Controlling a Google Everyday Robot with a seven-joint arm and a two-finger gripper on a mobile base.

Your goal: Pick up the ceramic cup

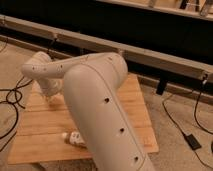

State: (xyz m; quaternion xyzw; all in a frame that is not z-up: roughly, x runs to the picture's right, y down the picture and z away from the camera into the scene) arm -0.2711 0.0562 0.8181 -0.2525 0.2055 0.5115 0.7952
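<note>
My white arm (95, 105) fills the middle of the camera view and reaches to the back left of the wooden table (132, 107). Its far links bend down near the table's left side (46, 82). The gripper is hidden behind these links, somewhere over the left part of the table. The ceramic cup is hidden behind the arm. The purple bowl is hidden too.
The end of a white labelled bottle (73, 138) lies near the table's front, half covered by the arm. Black cables (10, 100) lie on the floor left of the table, and a cable with a power brick (192, 141) lies to the right. A long rail (150, 55) runs behind.
</note>
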